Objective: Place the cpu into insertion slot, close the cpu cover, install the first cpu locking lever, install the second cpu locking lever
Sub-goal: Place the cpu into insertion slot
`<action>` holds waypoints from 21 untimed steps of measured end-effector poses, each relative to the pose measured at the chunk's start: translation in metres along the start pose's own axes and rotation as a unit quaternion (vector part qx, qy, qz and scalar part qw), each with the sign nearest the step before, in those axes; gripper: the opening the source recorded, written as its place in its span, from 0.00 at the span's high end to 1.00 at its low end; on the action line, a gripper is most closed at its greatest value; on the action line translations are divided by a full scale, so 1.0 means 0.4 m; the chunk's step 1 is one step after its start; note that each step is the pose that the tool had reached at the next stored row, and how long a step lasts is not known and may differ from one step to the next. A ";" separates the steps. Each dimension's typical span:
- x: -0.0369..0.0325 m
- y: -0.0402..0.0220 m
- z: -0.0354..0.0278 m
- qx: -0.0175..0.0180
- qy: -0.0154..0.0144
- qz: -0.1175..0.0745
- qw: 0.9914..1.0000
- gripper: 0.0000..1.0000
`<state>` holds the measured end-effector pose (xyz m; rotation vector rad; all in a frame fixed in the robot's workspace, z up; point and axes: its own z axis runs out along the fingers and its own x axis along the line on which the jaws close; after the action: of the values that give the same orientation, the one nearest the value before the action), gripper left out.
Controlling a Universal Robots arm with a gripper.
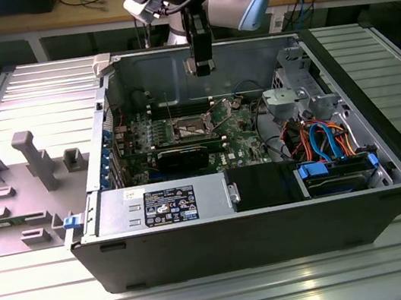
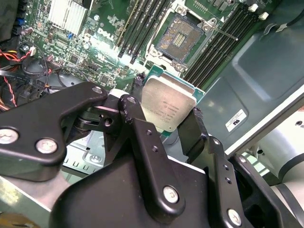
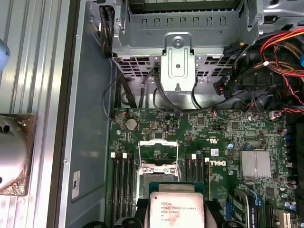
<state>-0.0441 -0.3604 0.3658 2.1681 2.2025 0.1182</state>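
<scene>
My gripper (image 1: 200,64) hangs above the open computer case, shut on the cpu (image 2: 168,102), a flat square chip with a dull silver top. Black fingers (image 2: 135,118) press on two opposite edges of the chip. In the first wrist view the cpu (image 3: 176,209) sits just short of the insertion slot (image 3: 159,166). The insertion slot (image 2: 183,38) lies uncovered on the green board, its dark contact field showing, with nothing in it. The cpu cover (image 3: 158,142) stands raised over the slot's edge. A thin metal lever (image 2: 222,31) lies loose beside the slot (image 1: 189,127).
Memory slots (image 2: 142,23) flank the socket on both sides. A black graphics card (image 1: 182,157) lies in front of the board. A drive cage (image 1: 295,92), coloured cables (image 1: 322,137) and a power supply (image 1: 163,202) crowd the case. The case walls (image 1: 164,67) enclose the board.
</scene>
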 end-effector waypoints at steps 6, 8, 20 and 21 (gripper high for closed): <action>0.000 0.000 0.003 0.000 0.000 0.000 1.000 0.46; 0.000 -0.001 0.005 0.000 0.000 0.000 1.000 0.46; 0.000 -0.002 0.017 0.000 0.000 0.000 1.000 0.46; 0.000 -0.002 0.018 0.000 0.000 0.000 1.000 0.46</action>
<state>-0.0441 -0.3604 0.3588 2.1680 2.2026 0.1180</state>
